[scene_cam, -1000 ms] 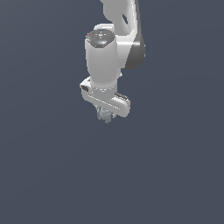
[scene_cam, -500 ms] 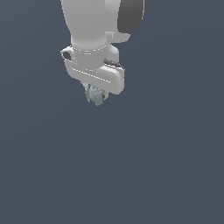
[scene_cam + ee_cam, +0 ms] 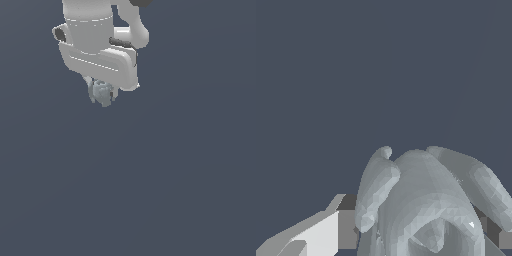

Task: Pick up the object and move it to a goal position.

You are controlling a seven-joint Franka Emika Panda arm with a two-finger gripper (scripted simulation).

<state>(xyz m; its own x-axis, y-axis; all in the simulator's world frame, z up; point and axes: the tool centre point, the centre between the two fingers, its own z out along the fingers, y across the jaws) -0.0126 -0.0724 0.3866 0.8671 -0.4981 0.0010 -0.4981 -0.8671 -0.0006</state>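
The object is a tiny pale grey-blue lumpy thing with small bumps. It hangs just under my white gripper in the upper left of the exterior view, held between the fingers. The gripper is shut on it, and the white hand hides most of the fingers. In the wrist view the object fills the space between the fingers, close to the camera, with its rounded lobes sticking out. It is held up off the dark grey ground.
A plain dark grey surface fills both views. The white arm rises out of the top of the exterior view.
The arm has moved toward the exterior view's upper left and closer to the camera, so it looks larger. The object has stayed between the fingers and moved with it.
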